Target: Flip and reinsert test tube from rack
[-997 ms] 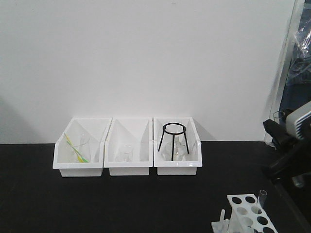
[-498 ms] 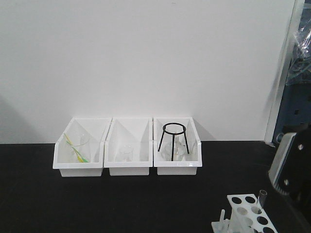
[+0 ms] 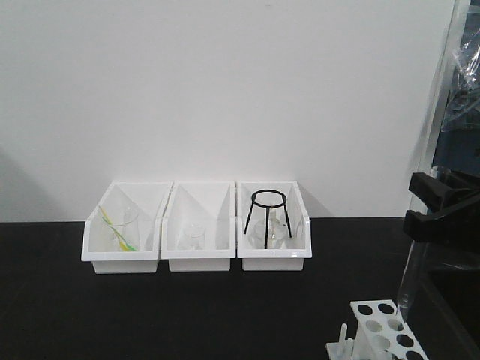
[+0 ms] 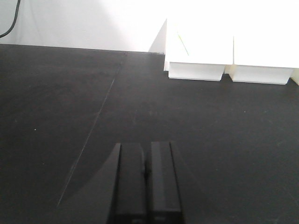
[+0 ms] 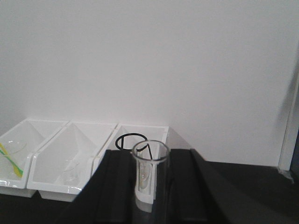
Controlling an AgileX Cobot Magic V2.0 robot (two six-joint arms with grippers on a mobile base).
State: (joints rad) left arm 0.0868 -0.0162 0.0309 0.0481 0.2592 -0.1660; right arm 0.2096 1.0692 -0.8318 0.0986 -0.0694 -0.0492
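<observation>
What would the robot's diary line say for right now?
right fingers: shut on test tube, upright over rack | left fingers: shut, empty, above table | flip: done

A plain white wall (image 3: 225, 90) is seen behind a black bench (image 3: 112, 315) — three white bins (image 3: 199, 262) are lined up against it.

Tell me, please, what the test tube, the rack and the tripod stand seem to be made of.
Test tube: clear and glossy, glass or clear plastic; the background shows through it. Rack: white and smooth, likely moulded plastic, with round holes. Tripod stand: thin black rods, probably painted metal wire.
</observation>
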